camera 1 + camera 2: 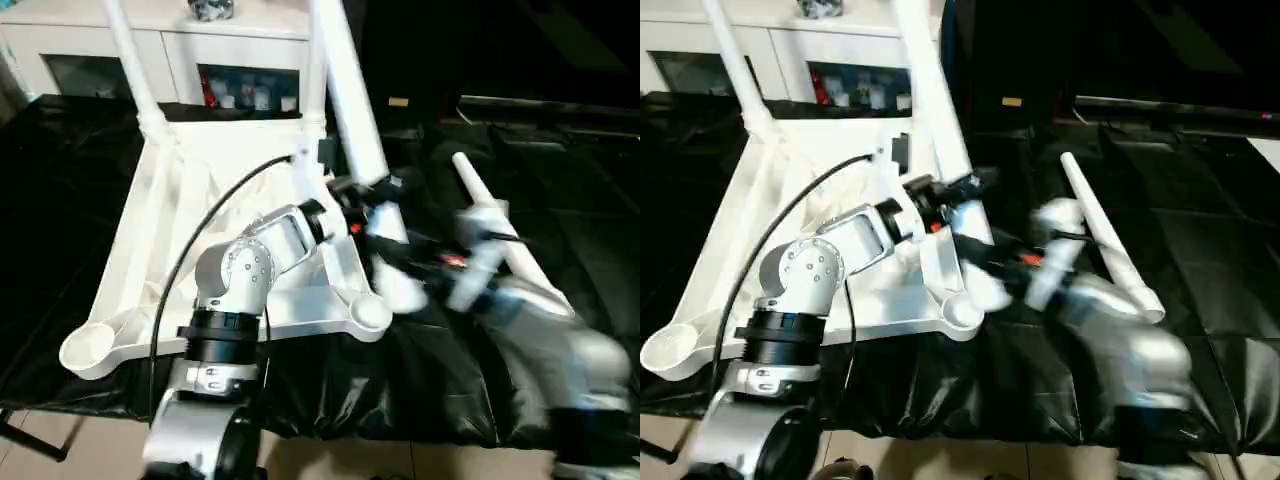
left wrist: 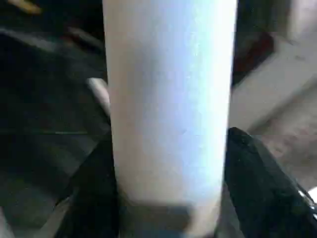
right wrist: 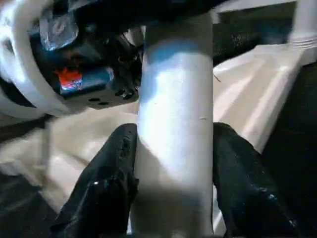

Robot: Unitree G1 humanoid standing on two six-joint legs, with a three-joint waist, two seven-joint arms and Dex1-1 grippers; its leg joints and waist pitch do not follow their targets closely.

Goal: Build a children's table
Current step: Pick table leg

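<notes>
**Two grippers on one leg above the upturned top**

Between the black fingers [image 2: 257, 183] of the left gripper [image 2: 168, 208], a white leg [image 2: 168, 99] is filling the gap, its tube touching a finger on each side, so the left gripper is clamping that leg. Just beside it, the right gripper [image 3: 173, 198] is straddling a white tube [image 3: 176, 124] in the same way, fingers pressing both flanks; judging by the left gripper's body showing right next to it, this looks like the same leg, gripped lower down.

From the head camera, the left gripper [image 1: 350, 205] is meeting the tall leg [image 1: 350, 100] near the top's right edge, with the blurred right arm [image 1: 530, 320] reaching in from the right. That leg's long axis is running steeply up and away, slightly tilted, over the top [image 1: 160, 230], which is lying ribbed side up on the black sheet [image 1: 560, 200].

Another leg [image 1: 130, 60] is standing in the far left socket. One more [image 1: 505, 240] is lying loose on the sheet to the right, nearer the right arm. The near right socket [image 1: 370, 312] and near left socket [image 1: 90, 345] are sitting empty; the held leg's foot is probably heading for a socket below.
</notes>
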